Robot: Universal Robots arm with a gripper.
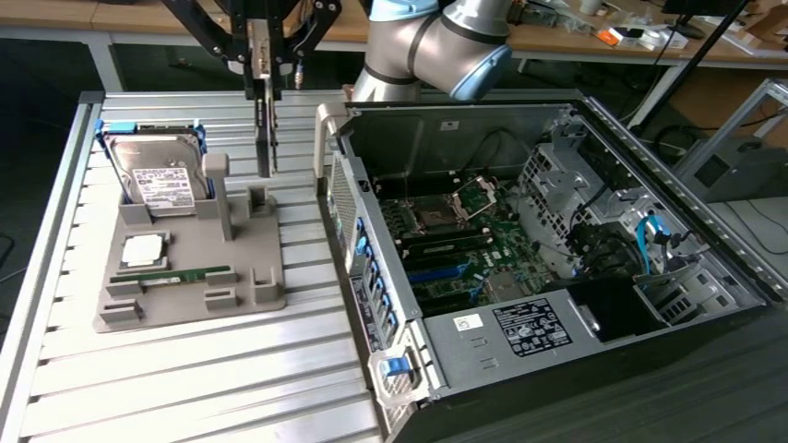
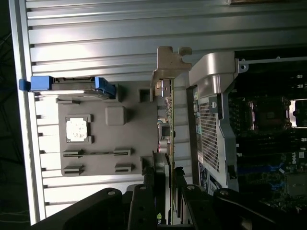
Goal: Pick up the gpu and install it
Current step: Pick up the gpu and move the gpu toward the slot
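My gripper hangs over the back of the grey holder and is shut on the top edge of the gpu. The gpu is a thin dark card that hangs upright and edge-on, its lower end just above the holder's back posts. In the wrist view the gpu runs edge-on out from my gripper. Its silvery bracket is at the far end, between the holder and the computer case.
The holder carries a hard drive in a blue frame, a processor chip and a green memory stick. On the exterior view's right lies the open computer case, its motherboard exposed. The holder rests on a ribbed metal table.
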